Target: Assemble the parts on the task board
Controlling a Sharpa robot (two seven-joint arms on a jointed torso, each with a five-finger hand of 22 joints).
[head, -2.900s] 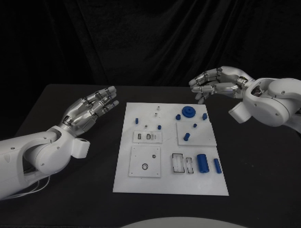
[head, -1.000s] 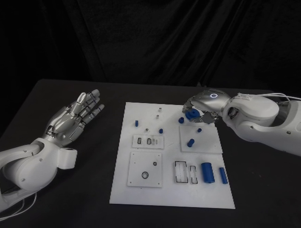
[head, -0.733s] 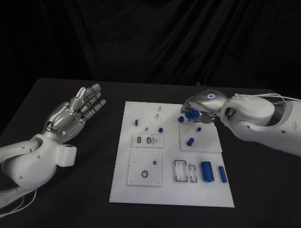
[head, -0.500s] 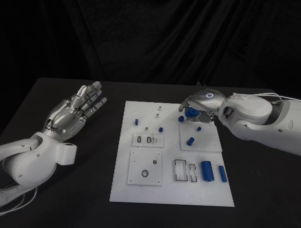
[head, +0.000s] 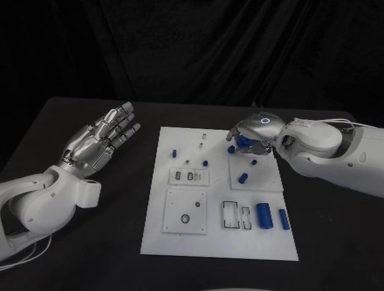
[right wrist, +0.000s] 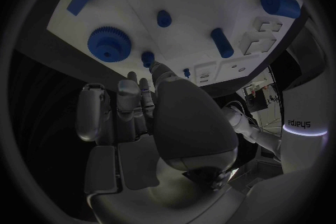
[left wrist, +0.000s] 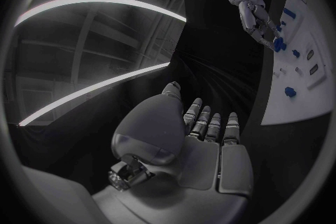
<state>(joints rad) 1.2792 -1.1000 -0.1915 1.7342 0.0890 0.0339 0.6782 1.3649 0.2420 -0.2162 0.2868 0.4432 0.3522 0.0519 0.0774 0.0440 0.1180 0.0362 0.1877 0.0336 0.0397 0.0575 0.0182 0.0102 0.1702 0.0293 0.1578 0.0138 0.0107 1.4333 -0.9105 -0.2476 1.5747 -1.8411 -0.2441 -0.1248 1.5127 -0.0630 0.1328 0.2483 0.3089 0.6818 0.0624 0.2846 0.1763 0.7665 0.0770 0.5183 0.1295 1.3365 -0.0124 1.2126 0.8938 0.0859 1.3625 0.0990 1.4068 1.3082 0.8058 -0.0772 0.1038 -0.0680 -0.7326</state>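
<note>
Black surface (head: 87,115), black drape behind. White task board (head: 220,236) lies mid-surface, blue parts spread over it. Right hand (head: 251,137) hovers over the board's far end by the gear (right wrist: 109,42); fingers curled, can't tell whether it's holding anything. Left hand (head: 100,142) spread flat, off-board. Risk: a blind descent could knock the small pegs (right wrist: 164,18) nearby.

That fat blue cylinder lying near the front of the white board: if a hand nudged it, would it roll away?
Probably. The cylinder lies on its round side on the flat board, so a sideways push would likely roll it, perhaps into the thinner pin beside it. It looks like solid, stiff plastic, likely light. Its smooth surface may be a bit slippery.
</note>
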